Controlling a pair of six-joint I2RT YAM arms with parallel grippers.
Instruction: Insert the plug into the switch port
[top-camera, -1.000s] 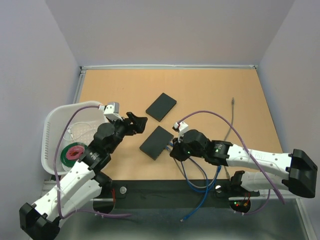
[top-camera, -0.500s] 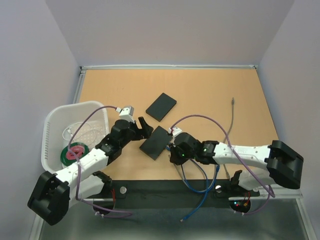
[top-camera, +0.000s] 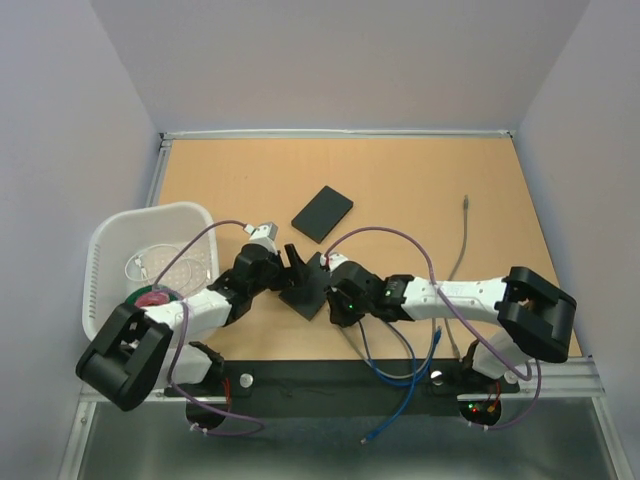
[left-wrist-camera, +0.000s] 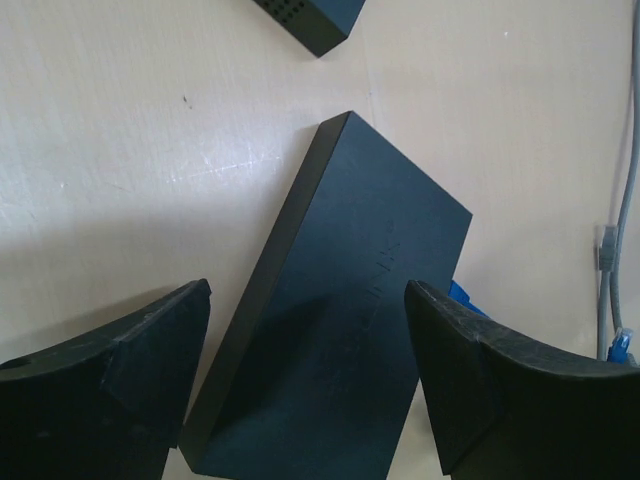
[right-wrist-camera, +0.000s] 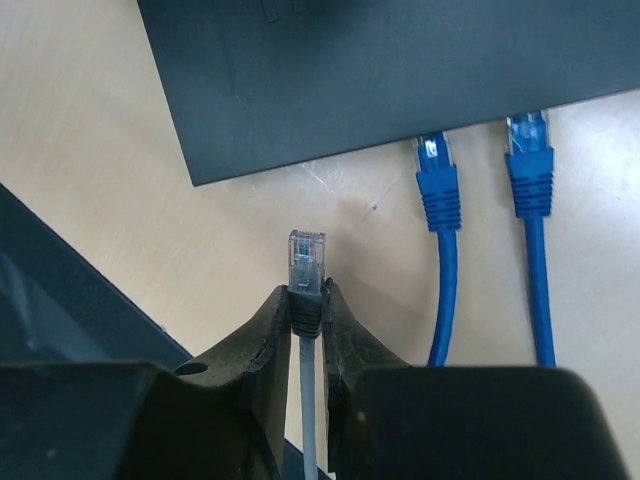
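As the right gripper (right-wrist-camera: 305, 335) pinches the plug (right-wrist-camera: 306, 262), its tip points at the switch (right-wrist-camera: 380, 70) edge just ahead, apparently not yet touching.

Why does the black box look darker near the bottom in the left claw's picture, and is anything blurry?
Left wrist view: the open left claw shades the near end of the switch, and its fingers look a bit soft, likely from being close to the lens. Right wrist view: the plug in the right claw is sharp. Top view: even light, faint shadows.
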